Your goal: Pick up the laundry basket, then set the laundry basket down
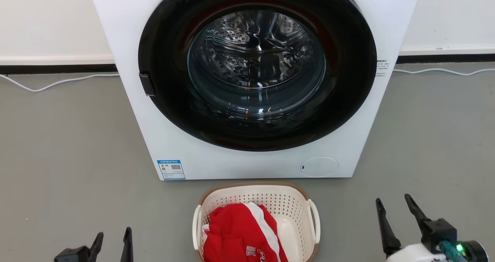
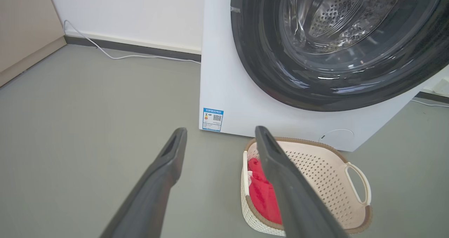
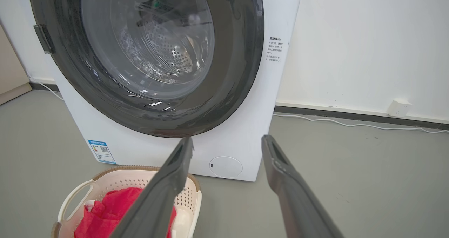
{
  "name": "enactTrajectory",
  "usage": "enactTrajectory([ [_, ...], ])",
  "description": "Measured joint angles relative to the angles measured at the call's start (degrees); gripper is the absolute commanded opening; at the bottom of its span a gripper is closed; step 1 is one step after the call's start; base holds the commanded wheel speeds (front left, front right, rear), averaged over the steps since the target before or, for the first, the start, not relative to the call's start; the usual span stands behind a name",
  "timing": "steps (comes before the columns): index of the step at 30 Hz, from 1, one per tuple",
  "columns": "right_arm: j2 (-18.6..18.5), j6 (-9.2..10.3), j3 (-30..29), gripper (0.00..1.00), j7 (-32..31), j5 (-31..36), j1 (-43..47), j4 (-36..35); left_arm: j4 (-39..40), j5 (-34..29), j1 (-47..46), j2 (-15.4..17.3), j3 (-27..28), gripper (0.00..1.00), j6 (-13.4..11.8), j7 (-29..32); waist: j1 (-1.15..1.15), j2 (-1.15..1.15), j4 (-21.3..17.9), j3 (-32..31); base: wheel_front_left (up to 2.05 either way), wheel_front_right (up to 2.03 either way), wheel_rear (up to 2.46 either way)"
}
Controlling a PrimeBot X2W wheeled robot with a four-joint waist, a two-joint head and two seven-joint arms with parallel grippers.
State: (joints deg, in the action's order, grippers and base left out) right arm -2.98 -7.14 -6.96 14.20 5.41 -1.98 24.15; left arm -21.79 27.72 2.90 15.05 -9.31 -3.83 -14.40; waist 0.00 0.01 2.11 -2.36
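The washer carries a blue-and-white energy sticker with a QR code at its lower left front corner; its print is too small to read. A block of small dark characters beside the door's right edge is also illegible. White characters on the red garment are partly cut off, perhaps "10".

The grey floor carries a white washer at the far middle. Just near it stands the laundry basket, holding red cloth. 1 white cable trails along the far left, another cable along the far right.
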Motion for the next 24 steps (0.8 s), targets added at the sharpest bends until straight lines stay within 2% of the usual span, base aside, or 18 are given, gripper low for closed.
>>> enactTrajectory([
  [8, 0.01, 0.00, -0.73, 1.00, 0.01, -0.98, 4.18, -3.56, 3.34, -0.07, 2.63, -0.16, 1.82, 1.00, -0.81, 0.00, 0.00, 0.00, 0.60, -0.99, 0.00, 0.00, 0.00],
  [24, 0.16, 0.00, -0.88, 1.00, 0.00, -0.99, 5.52, -6.28, 8.71, -0.47, 4.87, -0.26, 4.56, 1.00, -3.24, 0.00, 0.00, 0.00, 0.29, -1.99, 0.00, 0.00, 0.00],
])
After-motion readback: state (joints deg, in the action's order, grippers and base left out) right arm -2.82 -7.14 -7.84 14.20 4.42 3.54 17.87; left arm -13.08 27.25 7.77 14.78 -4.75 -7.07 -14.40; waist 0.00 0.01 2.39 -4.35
